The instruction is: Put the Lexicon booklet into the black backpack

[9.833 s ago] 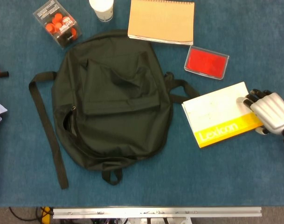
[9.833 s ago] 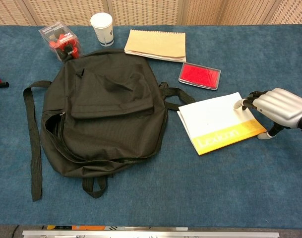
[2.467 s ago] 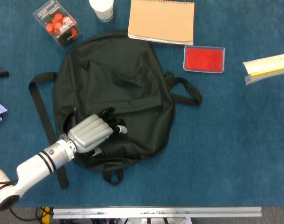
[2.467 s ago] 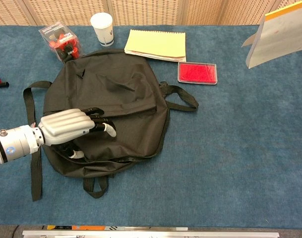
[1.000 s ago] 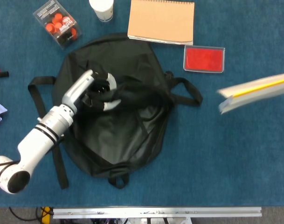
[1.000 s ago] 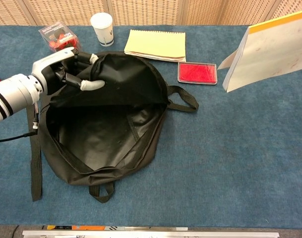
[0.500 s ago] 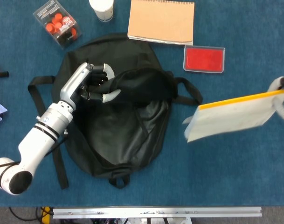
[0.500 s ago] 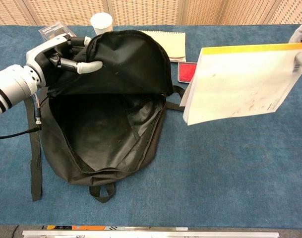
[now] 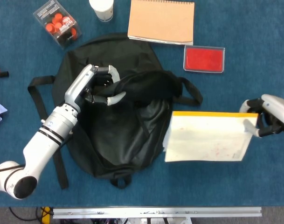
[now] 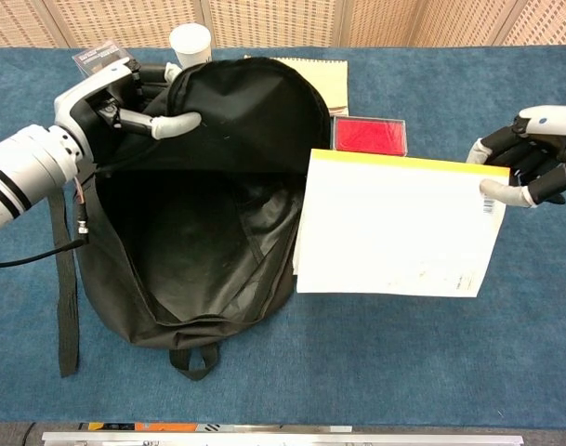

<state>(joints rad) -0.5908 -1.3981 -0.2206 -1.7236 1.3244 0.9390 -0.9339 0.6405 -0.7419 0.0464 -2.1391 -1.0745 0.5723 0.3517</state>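
**Booklet in the air beside the open backpack**

Here is the Lexicon booklet [image 9: 206, 136], up off the blue table [image 9: 235, 186] at centre right of the head view, held tilted with its pale cover facing up. Its long axis runs left to right across the frame, the yellow band along the upper edge, the free left end pointing at the black backpack [image 9: 118, 135] and just overlapping the bag's right rim. In the chest view the booklet [image 10: 399, 223] hangs broadside to the camera, yellow strip on top, its left edge covering the backpack's [image 10: 190, 269] right side.

The right hand [image 9: 271, 116] sits at the far right edge of the frame, pinching the booklet's upper right corner; the whole sheet stretches away to the left of that hand, toward the bag. From the chest camera the right hand [image 10: 532, 165] shows its thumb on the cover and its dark fingers behind.

Over on the left, the left hand [image 9: 96, 86] grips the bag's top flap, fingers curled into the black fabric and lifting it, so the dark lining shows below. The chest view has the left hand [image 10: 125, 98] at upper left, holding the flap high.

Along the top of the head view: a tan notepad [image 9: 162, 21], a red flat case [image 9: 204, 59], a white cup [image 9: 102, 8] and a clear box of orange pieces [image 9: 58, 23].
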